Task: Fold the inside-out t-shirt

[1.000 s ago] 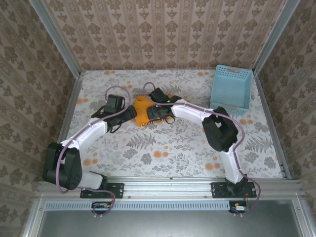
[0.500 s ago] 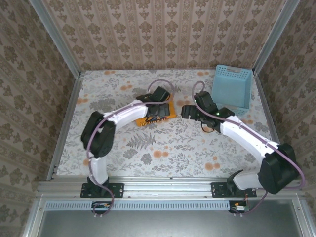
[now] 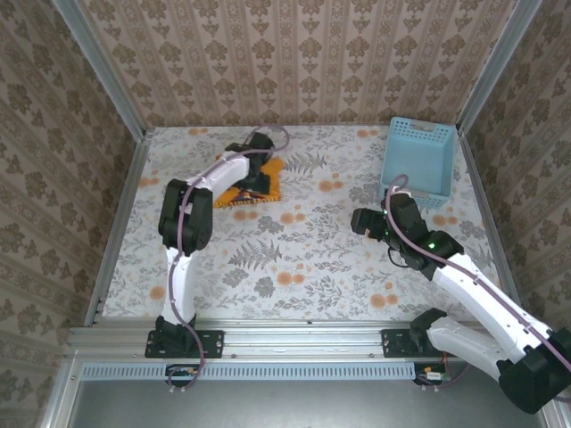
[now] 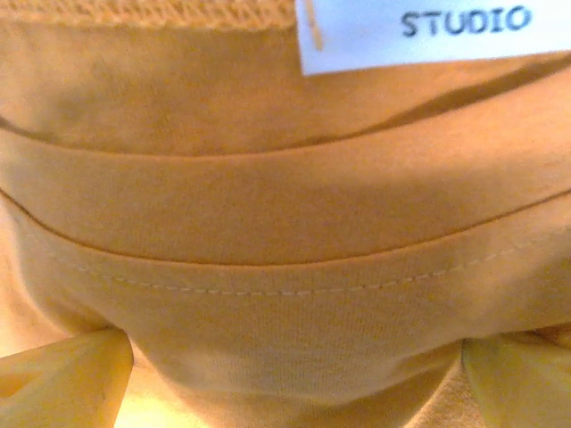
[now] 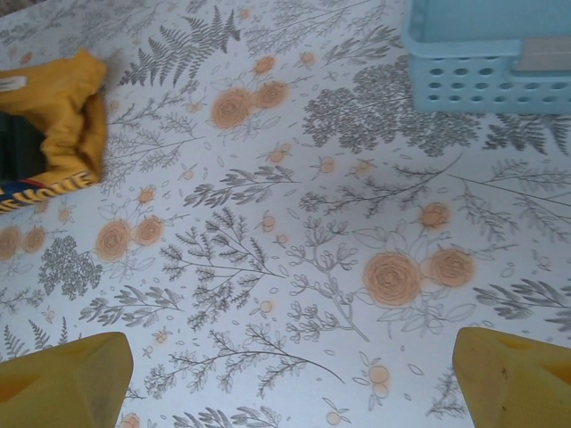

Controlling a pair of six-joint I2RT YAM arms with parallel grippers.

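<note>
The inside-out t-shirt point(image 3: 270, 171) lies as a small folded orange-yellow bundle at the back left of the table. My left gripper point(image 3: 253, 181) is down on top of it. In the left wrist view the cloth point(image 4: 285, 205) is right up against the camera, with a stitched hem and a white label point(image 4: 428, 31). The left gripper point(image 4: 294, 388) is open and the cloth bulges between its fingertips point(image 4: 62, 383). My right gripper point(image 3: 366, 221) hovers open over bare table at the right, far from the shirt point(image 5: 58, 111). Nothing is between its fingertips point(image 5: 67, 383).
A light blue lattice basket point(image 3: 417, 160) stands at the back right, just beyond the right gripper, and also shows in the right wrist view point(image 5: 486, 76). The floral tablecloth point(image 3: 294, 259) is walled by papered panels on three sides.
The shirt bundle has moved from the table's middle toward the back left with the left gripper, whose jaws have opened. The right arm has drawn back to the right.
</note>
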